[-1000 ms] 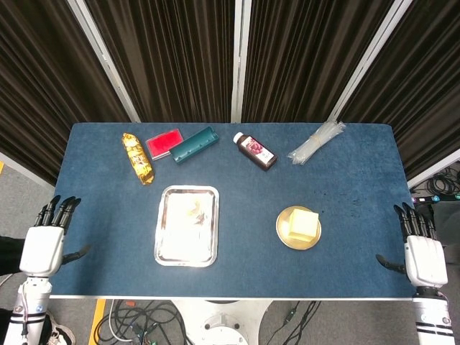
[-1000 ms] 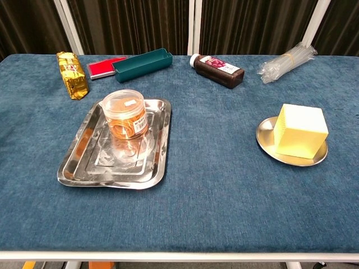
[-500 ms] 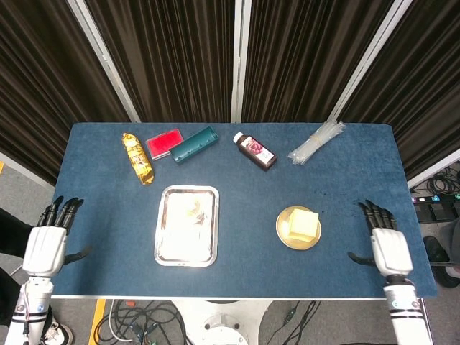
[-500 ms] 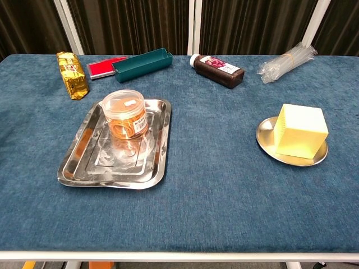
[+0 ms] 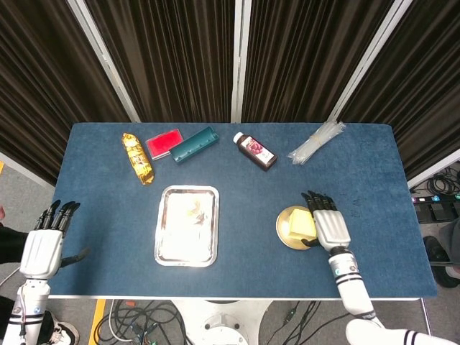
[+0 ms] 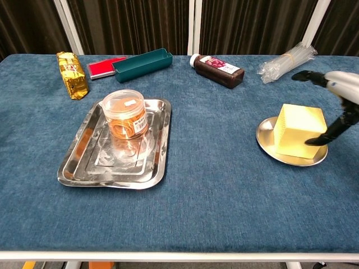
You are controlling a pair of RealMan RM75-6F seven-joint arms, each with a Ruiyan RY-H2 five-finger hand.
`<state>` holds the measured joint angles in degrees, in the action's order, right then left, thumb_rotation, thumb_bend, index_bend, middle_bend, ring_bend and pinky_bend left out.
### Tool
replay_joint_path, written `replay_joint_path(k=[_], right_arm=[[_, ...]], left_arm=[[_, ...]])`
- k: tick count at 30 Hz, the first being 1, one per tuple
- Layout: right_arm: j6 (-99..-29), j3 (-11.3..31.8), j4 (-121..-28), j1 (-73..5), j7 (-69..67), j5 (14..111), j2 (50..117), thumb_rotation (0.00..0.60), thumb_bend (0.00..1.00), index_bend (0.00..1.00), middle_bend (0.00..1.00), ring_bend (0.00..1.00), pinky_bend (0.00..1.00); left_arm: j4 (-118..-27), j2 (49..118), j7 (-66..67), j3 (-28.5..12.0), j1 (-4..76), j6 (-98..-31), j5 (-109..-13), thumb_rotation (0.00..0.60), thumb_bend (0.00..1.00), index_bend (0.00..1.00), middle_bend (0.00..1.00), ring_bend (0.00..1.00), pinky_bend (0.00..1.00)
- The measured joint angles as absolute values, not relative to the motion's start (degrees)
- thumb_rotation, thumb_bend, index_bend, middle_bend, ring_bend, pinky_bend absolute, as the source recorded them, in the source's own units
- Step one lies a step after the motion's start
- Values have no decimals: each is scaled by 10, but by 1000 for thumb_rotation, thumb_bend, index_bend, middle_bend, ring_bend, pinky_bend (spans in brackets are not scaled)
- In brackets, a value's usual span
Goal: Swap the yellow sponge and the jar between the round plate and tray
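The yellow sponge (image 6: 300,130) stands on the round metal plate (image 6: 263,141) at the right of the table. A clear jar (image 6: 126,114) with orange-brown contents stands in the far half of the steel tray (image 6: 74,158). My right hand (image 6: 340,88) hovers at the sponge's right side, fingers spread and pointing away, thumb at the sponge's near face, by its right corner; contact cannot be told. In the head view that right hand (image 5: 327,224) overlaps the right edge of the sponge (image 5: 299,225) and plate (image 5: 282,228). My left hand (image 5: 43,248) hangs open off the table's left edge, far from the tray (image 5: 180,246).
Along the far edge lie a gold packet (image 5: 138,158), a red box (image 5: 164,142), a teal case (image 5: 195,144), a dark bottle (image 5: 255,151) and a bundle of clear plastic (image 5: 316,141). Bare blue cloth separates tray and plate.
My right hand has come in from the table's right edge to the sponge on the plate and now shows in the chest view. The left hand has barely moved.
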<state>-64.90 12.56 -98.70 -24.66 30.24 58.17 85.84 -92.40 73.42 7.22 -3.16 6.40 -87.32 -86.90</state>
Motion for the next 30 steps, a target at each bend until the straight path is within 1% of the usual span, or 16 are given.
replay_joint_path(k=[3, 5, 10, 15, 18, 24, 30], right_arm=[[-651, 127, -976, -261, 323, 572, 877, 600, 8, 0, 213, 0, 0], [-650, 126, -972, -269, 334, 562, 882, 600, 16, 0, 258, 7, 0], [-663, 124, -963, -279, 351, 550, 896, 600, 77, 0, 443, 124, 0], [-685, 122, -957, -282, 352, 557, 903, 600, 153, 0, 534, 184, 0], [-694, 121, -960, -282, 345, 571, 902, 600, 176, 0, 552, 191, 0], [-696, 120, -1000, -294, 350, 605, 885, 600, 176, 0, 560, 190, 0], [-666, 126, -1041, -338, 391, 610, 878, 600, 147, 0, 551, 187, 0]], left_arm=[[-918, 735, 64, -31, 63, -874, -870, 600, 0, 111, 115, 12, 134], [-915, 736, 60, -30, 62, -875, -871, 600, 0, 111, 115, 12, 134], [-914, 736, 58, -31, 62, -877, -873, 600, 0, 111, 115, 12, 134], [-915, 736, 61, -31, 65, -872, -872, 600, 0, 111, 115, 12, 135], [-916, 735, 62, -32, 66, -872, -873, 600, 0, 111, 115, 12, 134], [-919, 733, 64, -33, 65, -875, -873, 600, 0, 111, 115, 12, 134], [-917, 732, 65, -33, 62, -881, -876, 600, 0, 111, 115, 12, 134]])
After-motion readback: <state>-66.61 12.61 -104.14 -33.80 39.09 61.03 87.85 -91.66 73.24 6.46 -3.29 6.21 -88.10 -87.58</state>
